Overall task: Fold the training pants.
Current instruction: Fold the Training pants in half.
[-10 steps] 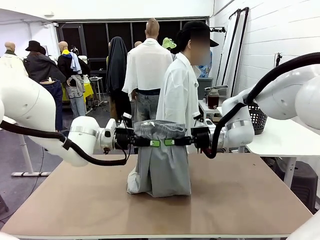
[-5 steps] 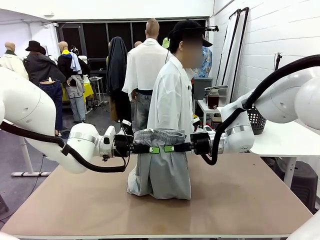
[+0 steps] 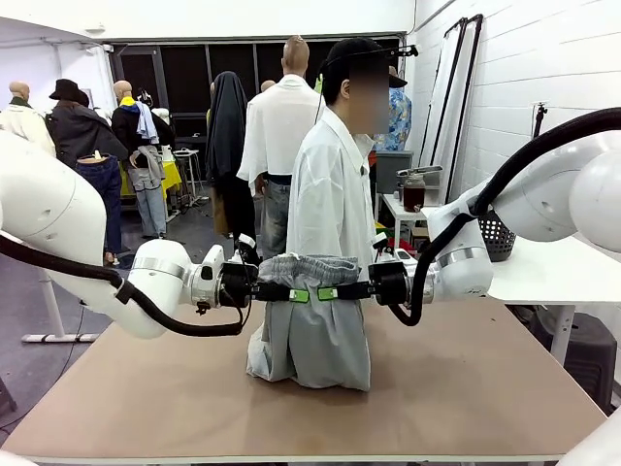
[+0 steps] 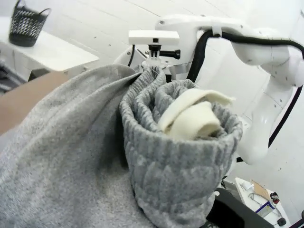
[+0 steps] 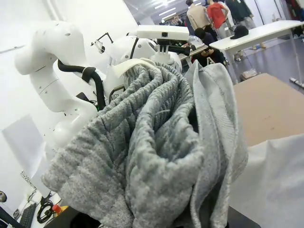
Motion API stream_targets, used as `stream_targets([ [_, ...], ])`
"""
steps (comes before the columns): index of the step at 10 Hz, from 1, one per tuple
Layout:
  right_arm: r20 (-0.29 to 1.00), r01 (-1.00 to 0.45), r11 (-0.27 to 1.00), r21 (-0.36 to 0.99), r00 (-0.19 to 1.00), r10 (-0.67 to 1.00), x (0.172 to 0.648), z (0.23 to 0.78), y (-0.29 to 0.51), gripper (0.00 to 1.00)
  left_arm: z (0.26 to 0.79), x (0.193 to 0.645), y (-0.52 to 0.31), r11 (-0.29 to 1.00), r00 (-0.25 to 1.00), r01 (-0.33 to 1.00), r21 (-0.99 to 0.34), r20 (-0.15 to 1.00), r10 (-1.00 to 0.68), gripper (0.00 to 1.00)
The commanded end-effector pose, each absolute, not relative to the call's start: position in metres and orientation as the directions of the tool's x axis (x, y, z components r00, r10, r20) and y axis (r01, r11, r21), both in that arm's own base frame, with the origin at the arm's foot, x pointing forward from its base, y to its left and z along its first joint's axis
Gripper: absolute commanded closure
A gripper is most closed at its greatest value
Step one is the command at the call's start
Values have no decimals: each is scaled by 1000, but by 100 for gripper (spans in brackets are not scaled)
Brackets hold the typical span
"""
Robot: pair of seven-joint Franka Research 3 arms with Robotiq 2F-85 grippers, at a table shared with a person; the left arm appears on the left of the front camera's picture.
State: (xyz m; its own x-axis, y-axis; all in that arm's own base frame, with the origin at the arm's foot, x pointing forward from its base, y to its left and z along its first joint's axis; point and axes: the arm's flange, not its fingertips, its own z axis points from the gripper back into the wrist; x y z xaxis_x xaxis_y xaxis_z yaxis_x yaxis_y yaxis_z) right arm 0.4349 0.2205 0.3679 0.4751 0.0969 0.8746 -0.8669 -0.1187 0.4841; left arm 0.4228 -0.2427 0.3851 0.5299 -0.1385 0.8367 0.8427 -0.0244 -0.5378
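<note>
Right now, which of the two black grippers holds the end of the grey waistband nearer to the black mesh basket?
The right gripper: it pinches the waistband end of the light grey training pants on the side of the black mesh basket; the left gripper holds the opposite end.

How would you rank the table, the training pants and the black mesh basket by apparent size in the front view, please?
1. Table, largest.
2. Training pants, hanging from both grippers.
3. Black mesh basket, smallest, though it sits farther from the camera, which shrinks it.

You see the grey pants [image 3: 312, 325] hanging upright by their bunched waistband, leg ends crumpled on the table.
</note>
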Motion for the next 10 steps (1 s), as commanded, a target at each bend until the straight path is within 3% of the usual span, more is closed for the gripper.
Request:
stream_targets([
  [1,819,-812,-108,574,570,71,432,349,213,100,389,402,-228,19,660,745,-667,733,-165,100],
  [7,757,-749,-110,654,646,102,409,323,218,100,336,360,-216,-84,790,592,-802,598,-139,100],
  [10,707,-703,-77,707,703,75,426,298,217,100,313,388,-215,-50,839,527,-848,529,-125,100],
])
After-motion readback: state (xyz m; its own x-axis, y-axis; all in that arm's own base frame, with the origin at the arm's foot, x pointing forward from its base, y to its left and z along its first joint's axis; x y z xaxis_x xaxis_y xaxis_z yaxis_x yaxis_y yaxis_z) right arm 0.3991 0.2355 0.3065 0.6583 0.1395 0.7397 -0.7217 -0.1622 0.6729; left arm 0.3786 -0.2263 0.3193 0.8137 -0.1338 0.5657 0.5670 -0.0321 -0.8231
